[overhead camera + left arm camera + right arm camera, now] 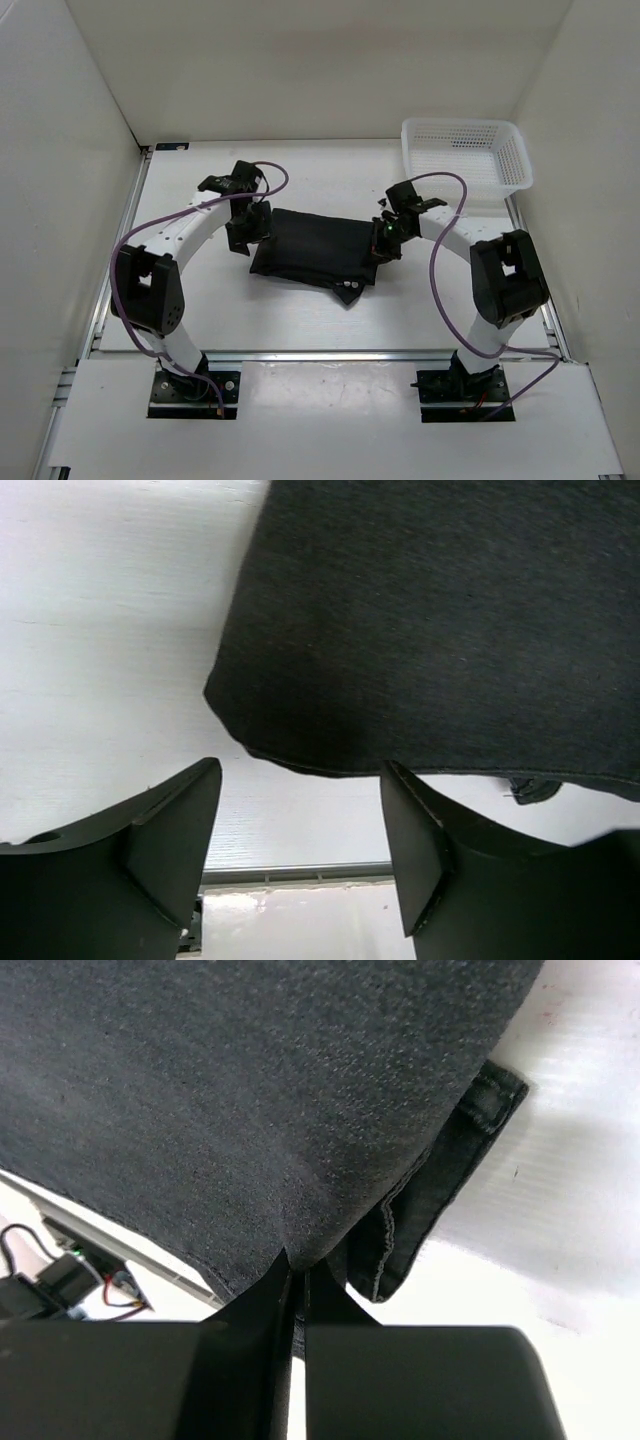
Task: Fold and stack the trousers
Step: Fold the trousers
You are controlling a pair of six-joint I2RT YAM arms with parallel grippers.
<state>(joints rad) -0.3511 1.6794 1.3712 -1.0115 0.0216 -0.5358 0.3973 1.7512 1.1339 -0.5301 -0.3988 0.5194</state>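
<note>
The black trousers [315,250] lie folded into a dark rectangle in the middle of the white table, with a hem corner sticking out at the near right. My left gripper [248,228] is open at the bundle's left edge. In the left wrist view the fabric [440,620] lies just beyond its spread fingers [175,825], untouched. My right gripper [381,243] is at the bundle's right edge, shut on a pinch of the fabric [280,1110]. Its closed fingertips [270,1295] bite the cloth, and a seamed hem [440,1180] hangs beside them.
A white plastic mesh basket [465,152] stands at the far right corner of the table. White walls enclose the table on the left, back and right. The metal rail of the arm bases [320,355] runs along the near edge.
</note>
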